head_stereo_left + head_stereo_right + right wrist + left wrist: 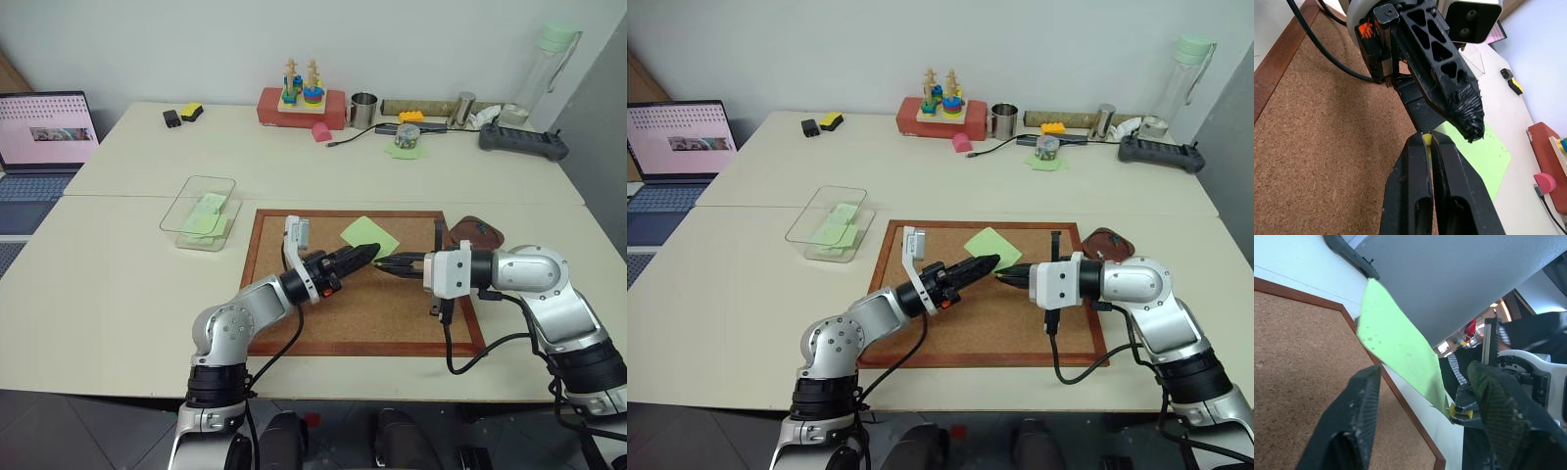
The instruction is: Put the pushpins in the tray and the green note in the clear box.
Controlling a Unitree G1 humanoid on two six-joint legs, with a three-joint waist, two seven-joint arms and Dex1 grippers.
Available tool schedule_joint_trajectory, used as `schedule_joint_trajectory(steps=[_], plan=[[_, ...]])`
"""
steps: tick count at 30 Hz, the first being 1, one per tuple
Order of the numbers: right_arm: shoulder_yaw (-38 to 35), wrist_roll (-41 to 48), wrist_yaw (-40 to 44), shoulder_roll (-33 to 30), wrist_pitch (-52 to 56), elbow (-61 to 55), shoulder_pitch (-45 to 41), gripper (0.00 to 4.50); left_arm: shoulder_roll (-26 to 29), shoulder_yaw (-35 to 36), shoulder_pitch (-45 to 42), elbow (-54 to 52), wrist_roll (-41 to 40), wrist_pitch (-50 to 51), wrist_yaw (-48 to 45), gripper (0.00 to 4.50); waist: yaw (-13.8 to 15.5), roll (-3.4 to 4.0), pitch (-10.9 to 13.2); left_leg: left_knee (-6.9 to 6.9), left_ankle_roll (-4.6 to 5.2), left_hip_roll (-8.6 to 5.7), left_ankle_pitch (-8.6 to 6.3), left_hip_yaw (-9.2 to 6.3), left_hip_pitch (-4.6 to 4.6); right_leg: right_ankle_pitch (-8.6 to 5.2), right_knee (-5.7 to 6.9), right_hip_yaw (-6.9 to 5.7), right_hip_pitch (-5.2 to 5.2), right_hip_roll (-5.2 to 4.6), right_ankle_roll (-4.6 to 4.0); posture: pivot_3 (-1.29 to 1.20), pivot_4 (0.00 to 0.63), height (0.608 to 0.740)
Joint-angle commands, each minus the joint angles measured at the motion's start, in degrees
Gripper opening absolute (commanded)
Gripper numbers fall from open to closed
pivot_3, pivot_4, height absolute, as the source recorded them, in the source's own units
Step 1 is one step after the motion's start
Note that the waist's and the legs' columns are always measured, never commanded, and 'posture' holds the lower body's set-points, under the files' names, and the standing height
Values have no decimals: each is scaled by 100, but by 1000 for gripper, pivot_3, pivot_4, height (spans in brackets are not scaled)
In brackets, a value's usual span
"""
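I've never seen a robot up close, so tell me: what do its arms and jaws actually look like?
Both arms are rounded silver-grey metal shells with black bands at the joints and white blocks at the wrists. A black cable loops loose beside the right arm, another beside the left. The left gripper and right gripper each end in two black, tapering fingers with ribbed, worn surfaces. The left wrist carries an orange marking.

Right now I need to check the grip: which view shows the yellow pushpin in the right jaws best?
Left wrist view: the yellow pushpin sits at the right gripper tip, holding the green note's corner. Right wrist view shows a sliver; head views show only a speck.
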Motion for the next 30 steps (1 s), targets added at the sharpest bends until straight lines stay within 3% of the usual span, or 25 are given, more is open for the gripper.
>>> schedule_joint_trajectory(steps=[1,12,24,30], plan=[[-1,-22,-61,5,-135,-172,-44,0,-49,59,-94,-26,-80,-133,15,1978,0,0,0,0,0,0,0,0,0,0,0,0,0,0,0,0,150,740],[28,-30,-60,11,-328,-78,-47,0,40,-181,-46,-22,156,-380,-83,47,0,0,0,0,0,-1,0,1,0,0,0,0,0,0,0,0,150,740],[-81,16,-216,37,-433,-9,-81,0,40,-259,-32,135,536,-829,-31,10,0,0,0,0,0,-1,0,1,0,0,0,1,0,0,0,0,150,740],[-747,83,-838,-117,613,75,76,0,18,-277,-71,306,866,-1169,98,10,9,0,0,1,0,-1,0,2,0,1,0,2,0,0,-1,0,150,740]])
